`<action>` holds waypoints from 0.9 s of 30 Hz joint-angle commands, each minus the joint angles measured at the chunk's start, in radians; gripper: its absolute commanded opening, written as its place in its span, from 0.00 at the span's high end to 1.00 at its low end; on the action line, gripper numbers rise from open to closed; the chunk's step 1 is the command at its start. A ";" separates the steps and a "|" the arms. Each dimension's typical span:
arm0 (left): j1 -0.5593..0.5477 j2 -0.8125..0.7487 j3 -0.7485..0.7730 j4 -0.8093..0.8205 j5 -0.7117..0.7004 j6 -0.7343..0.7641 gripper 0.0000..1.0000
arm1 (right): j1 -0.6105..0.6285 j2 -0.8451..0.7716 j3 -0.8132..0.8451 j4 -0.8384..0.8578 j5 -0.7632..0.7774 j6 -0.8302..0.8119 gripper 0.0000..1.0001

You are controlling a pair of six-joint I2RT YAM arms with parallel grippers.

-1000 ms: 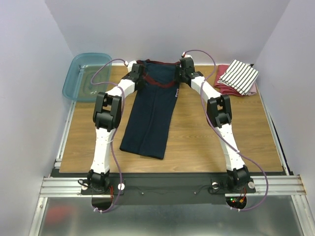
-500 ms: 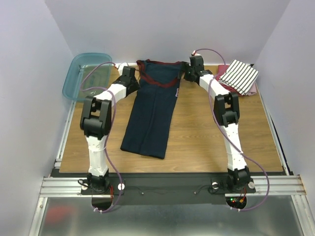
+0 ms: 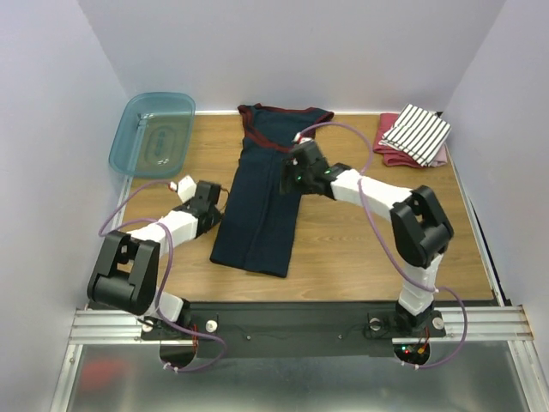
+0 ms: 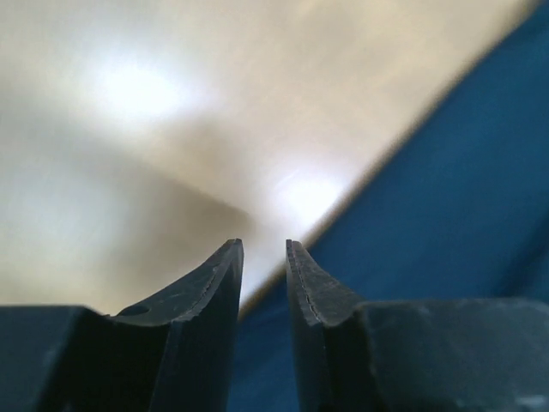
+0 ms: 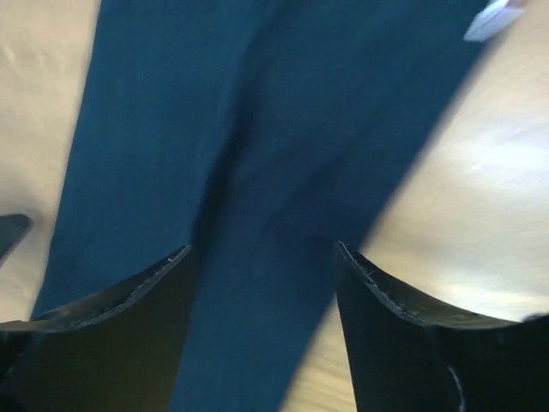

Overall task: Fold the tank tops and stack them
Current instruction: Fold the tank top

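The navy tank top (image 3: 257,215) with red trim lies folded into a long strip down the middle of the table, collar at the far end. My left gripper (image 3: 214,196) sits low at its left edge, open by a narrow gap with nothing between the fingers (image 4: 214,283); the navy cloth (image 4: 446,215) shows just to the right. My right gripper (image 3: 290,174) hovers over the strip's right side, open wide above the navy cloth (image 5: 257,129). The striped tank top (image 3: 417,132) rests folded at the back right.
A teal plastic bin (image 3: 153,133) stands at the back left corner. A dark red cloth (image 3: 391,153) lies under the striped top. Grey walls close in the table on three sides. A small white label (image 5: 493,19) shows at the navy top's edge.
Both arms have pulled back from the collar end of the navy top toward its middle. The left now sits at its left edge, the right over its right side.
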 commanded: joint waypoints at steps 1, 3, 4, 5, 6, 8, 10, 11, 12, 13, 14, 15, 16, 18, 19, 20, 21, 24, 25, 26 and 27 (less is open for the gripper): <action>-0.050 -0.094 -0.114 -0.022 -0.063 -0.109 0.63 | 0.035 0.072 -0.033 0.045 0.081 0.057 0.34; -0.071 -0.154 -0.176 -0.024 -0.078 -0.142 0.63 | 0.035 0.116 0.001 0.047 0.098 0.057 0.36; -0.085 -0.188 -0.202 -0.033 -0.087 -0.150 0.63 | 0.034 0.145 0.011 0.045 0.105 0.051 0.36; -0.091 -0.200 -0.211 -0.039 -0.095 -0.155 0.63 | 0.035 0.155 0.019 0.044 0.102 0.048 0.37; -0.094 -0.213 -0.220 -0.048 -0.104 -0.161 0.63 | 0.034 0.158 0.021 0.042 0.102 0.046 0.38; -0.110 -0.242 -0.240 -0.064 -0.120 -0.167 0.63 | 0.035 0.155 0.002 0.044 0.096 0.051 0.38; -0.120 -0.246 -0.252 -0.062 -0.120 -0.170 0.63 | 0.038 0.171 -0.008 0.042 0.099 0.037 0.38; -0.128 -0.246 -0.259 -0.064 -0.118 -0.172 0.63 | 0.038 0.182 -0.008 0.042 0.099 0.031 0.38; -0.146 -0.240 -0.265 -0.065 -0.118 -0.175 0.63 | 0.037 0.196 -0.008 0.041 0.107 0.025 0.37; -0.157 -0.237 -0.269 -0.064 -0.120 -0.181 0.66 | 0.037 0.201 -0.013 0.038 0.125 0.008 0.37; -0.168 -0.239 -0.278 -0.062 -0.114 -0.192 0.66 | 0.035 0.202 -0.016 0.034 0.137 0.002 0.37; -0.192 -0.242 -0.283 -0.061 -0.111 -0.199 0.66 | 0.037 0.210 -0.015 0.024 0.165 -0.020 0.37; -0.203 -0.245 -0.286 -0.059 -0.103 -0.207 0.66 | 0.035 0.214 -0.010 0.015 0.177 -0.034 0.37; -0.240 -0.262 -0.292 -0.059 -0.089 -0.228 0.66 | 0.034 0.221 -0.005 -0.001 0.213 -0.054 0.36; -0.276 -0.274 -0.291 -0.064 -0.084 -0.247 0.66 | 0.029 0.225 0.002 -0.015 0.240 -0.078 0.34; -0.293 -0.274 -0.291 -0.065 -0.084 -0.247 0.66 | 0.026 0.230 0.005 -0.021 0.249 -0.087 0.34; -0.309 -0.286 -0.289 -0.070 -0.083 -0.268 0.66 | 0.020 0.231 0.008 -0.027 0.262 -0.098 0.34; -0.369 -0.308 -0.289 -0.076 -0.069 -0.294 0.66 | -0.022 0.237 0.013 -0.042 0.282 -0.124 0.32; -0.382 -0.309 -0.289 -0.082 -0.068 -0.316 0.66 | -0.038 0.239 0.015 -0.044 0.273 -0.133 0.32; -0.416 -0.314 -0.286 -0.085 -0.065 -0.327 0.67 | -0.066 0.237 0.015 -0.048 0.256 -0.138 0.32; -0.433 -0.317 -0.288 -0.088 -0.064 -0.340 0.67 | -0.077 0.231 0.015 -0.048 0.256 -0.140 0.32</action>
